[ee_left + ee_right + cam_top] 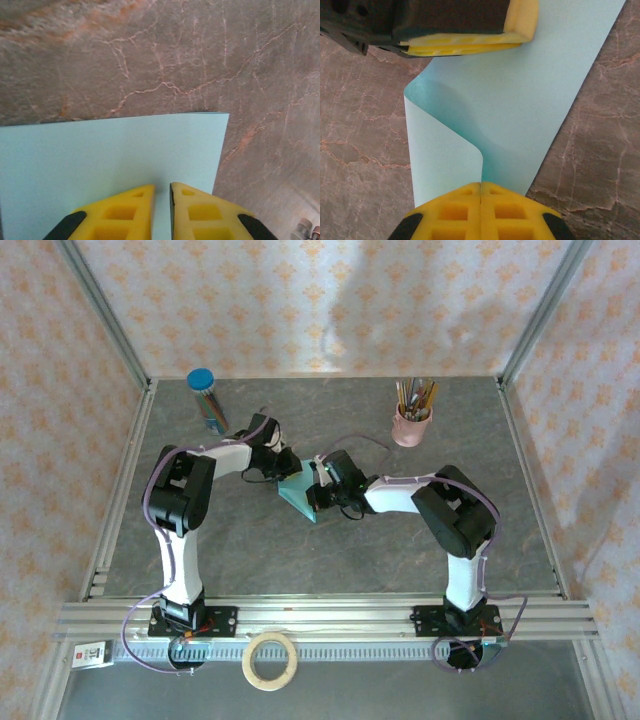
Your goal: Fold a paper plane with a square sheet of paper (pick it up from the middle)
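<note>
Square sheet of paper [520, 100] in right claw [481, 186]

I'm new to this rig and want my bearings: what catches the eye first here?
The turquoise paper in the middle of the grey table stands out. The right gripper is shut on one edge, curling a flap over; the left gripper, slightly open, sits at the opposite edge.

Bright even light, soft shadows, wrist views perhaps slightly blurred

Turquoise paper [530, 100], yellow claw pads [455, 210], grey-brown veined, seemingly marble tabletop [150, 50].
</note>
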